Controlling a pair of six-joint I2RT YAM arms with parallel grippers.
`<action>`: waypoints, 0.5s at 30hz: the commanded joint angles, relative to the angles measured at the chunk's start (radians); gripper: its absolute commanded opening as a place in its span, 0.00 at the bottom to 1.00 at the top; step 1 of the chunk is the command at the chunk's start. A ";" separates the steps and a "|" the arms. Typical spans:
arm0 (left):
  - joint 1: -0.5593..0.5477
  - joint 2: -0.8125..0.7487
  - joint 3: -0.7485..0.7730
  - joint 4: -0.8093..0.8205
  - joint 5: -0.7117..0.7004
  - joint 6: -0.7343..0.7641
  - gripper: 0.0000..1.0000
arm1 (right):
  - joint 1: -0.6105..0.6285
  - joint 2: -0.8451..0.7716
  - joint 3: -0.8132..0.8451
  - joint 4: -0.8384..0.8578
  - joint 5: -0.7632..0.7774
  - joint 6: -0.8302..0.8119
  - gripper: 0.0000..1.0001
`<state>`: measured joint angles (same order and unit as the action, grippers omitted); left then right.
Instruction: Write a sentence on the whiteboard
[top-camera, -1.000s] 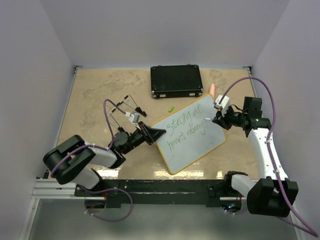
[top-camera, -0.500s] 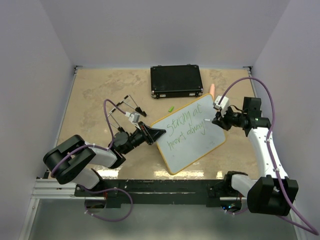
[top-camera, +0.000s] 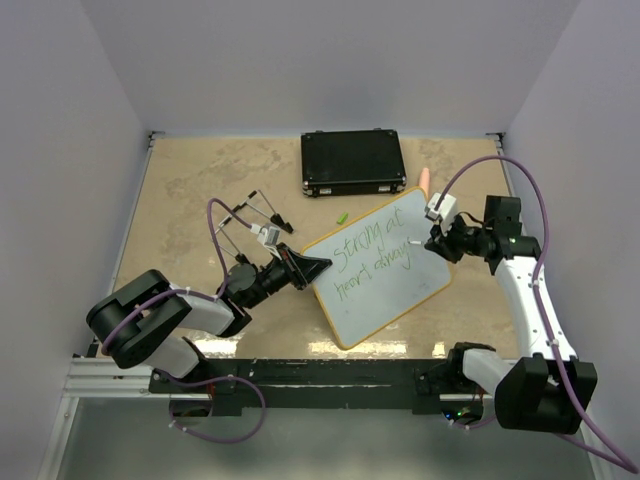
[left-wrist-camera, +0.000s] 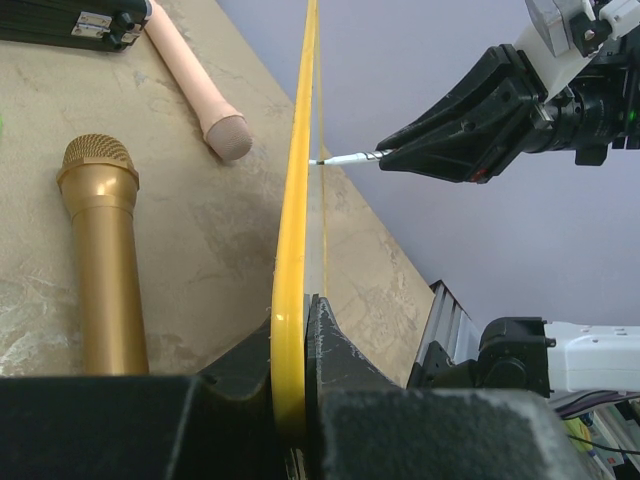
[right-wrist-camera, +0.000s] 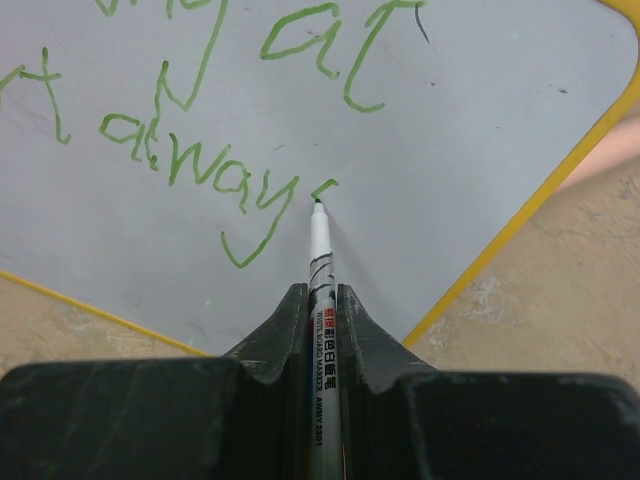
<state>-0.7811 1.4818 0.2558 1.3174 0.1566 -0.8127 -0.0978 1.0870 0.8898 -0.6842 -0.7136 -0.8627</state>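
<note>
Whiteboard (top-camera: 380, 270) edge inside left pincer (top-camera: 316, 266)

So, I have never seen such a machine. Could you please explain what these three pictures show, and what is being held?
These are two robot arms fixed at the near edge of a table. One picture comes from a camera above; the other two come from cameras on the two wrists, looking forward. The left fingers clamp the rim of the whiteboard. The right fingers hold a marker, its tip at the board beside the green lettering. On the table also lie a black case, a gold microphone and a pink microphone.
</note>
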 joint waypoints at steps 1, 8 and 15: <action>-0.014 0.023 -0.015 -0.089 0.038 0.185 0.00 | 0.003 -0.016 -0.023 0.054 0.077 0.037 0.00; -0.012 0.023 -0.018 -0.087 0.037 0.185 0.00 | 0.003 -0.022 -0.029 0.060 0.100 0.050 0.00; -0.014 0.021 -0.020 -0.086 0.038 0.185 0.00 | 0.003 -0.024 -0.034 0.034 0.111 0.034 0.00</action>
<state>-0.7811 1.4818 0.2558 1.3159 0.1551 -0.8127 -0.0971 1.0687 0.8745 -0.6685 -0.6483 -0.8223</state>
